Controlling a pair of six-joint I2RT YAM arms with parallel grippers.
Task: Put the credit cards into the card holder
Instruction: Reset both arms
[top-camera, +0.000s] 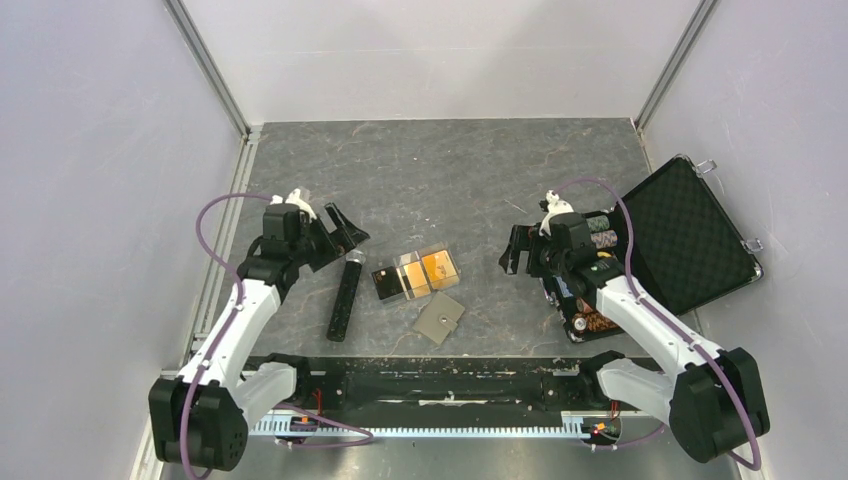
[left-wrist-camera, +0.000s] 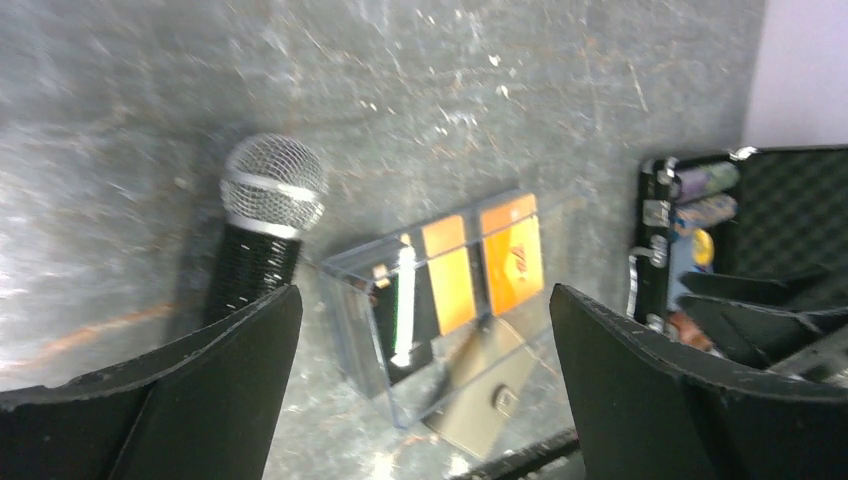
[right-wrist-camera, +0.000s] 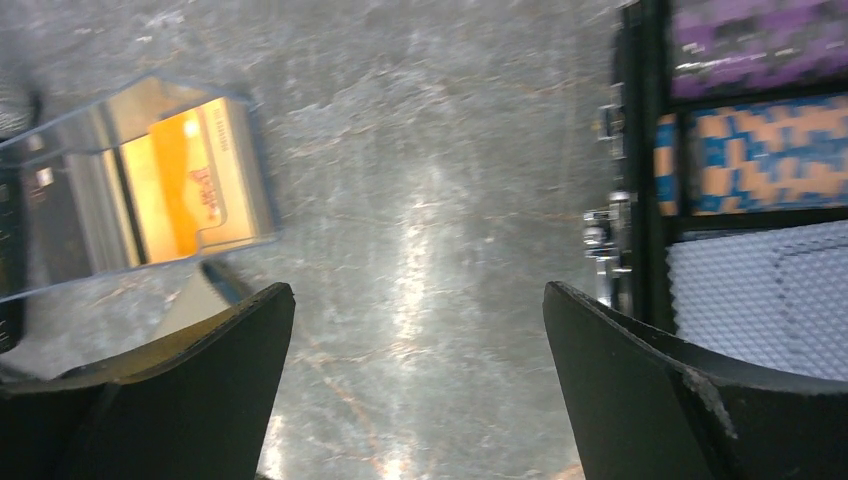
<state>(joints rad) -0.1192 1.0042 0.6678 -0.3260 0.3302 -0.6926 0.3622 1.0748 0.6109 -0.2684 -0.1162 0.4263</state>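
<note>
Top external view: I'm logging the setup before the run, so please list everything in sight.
credit cards: three, one black, two orange, inside the clear box, centre
clear box: one, transparent, centre
card holder: one, grey-tan, near side of the box
microphone: one, black, silver mesh head, left of the box
chip case: one, black, open, right side
poker chips: count unclear, mixed colours, rows in the case
left gripper: one, black, open, by the microphone's head
right gripper: one, black, open, between box and case
</note>
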